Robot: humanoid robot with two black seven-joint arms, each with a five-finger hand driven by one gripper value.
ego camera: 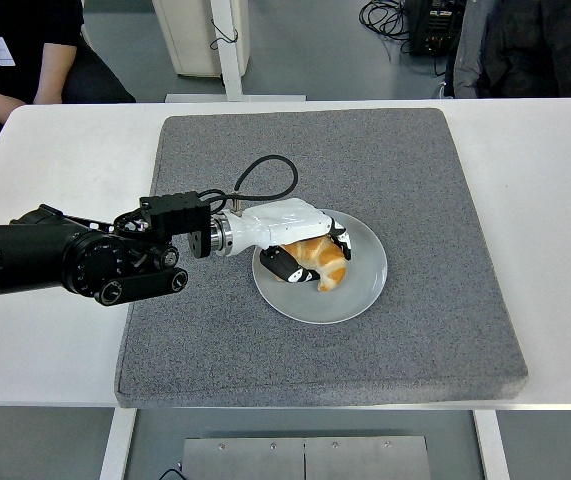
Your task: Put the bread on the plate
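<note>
Person: seated at the far left corner (pixel 15 60), dark top, hands near the table (pixel 45 340) edge.
Left hand: white shell, black pads (pixel 300 245), reaching in over the plate, fingers curled around the bread.
Bread: golden, crescent-shaped croissant (pixel 323 262), flaky-looking, over the plate's left half; touching or just above, I can't tell.
Plate: round, smooth, pale grey (pixel 360 290), on a coarse grey mat (pixel 415 180).
Progress: nearly done, I'd say; release and withdrawal remain.
Right arm: not visible.
</note>
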